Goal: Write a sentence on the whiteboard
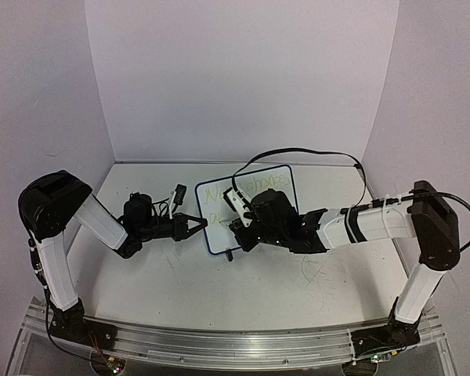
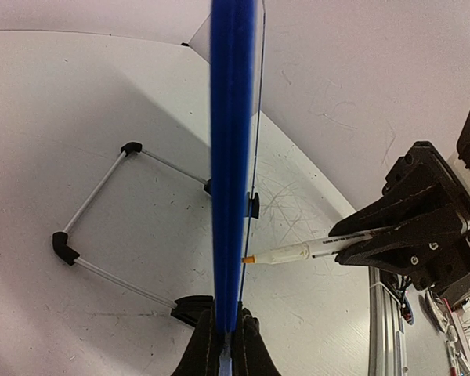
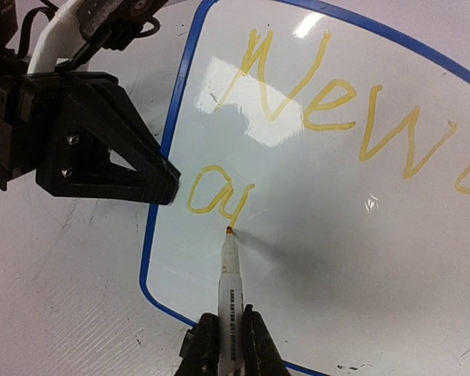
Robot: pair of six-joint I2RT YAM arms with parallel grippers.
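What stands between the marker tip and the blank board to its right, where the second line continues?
Nothing visible. The marker, held by the right gripper, has its tip at the whiteboard below the second line; the surface rightward is bare. The left gripper clamps the board's left edge, off that path.

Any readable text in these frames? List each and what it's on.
"New": first line of the sentence, yellow, on the whiteboard.
"chores", roughly: the next word, faint from above and cut off in the right wrist view.
"au" or "ay": start of the second line, unclear.
Print on the marker barrel: too small to read.
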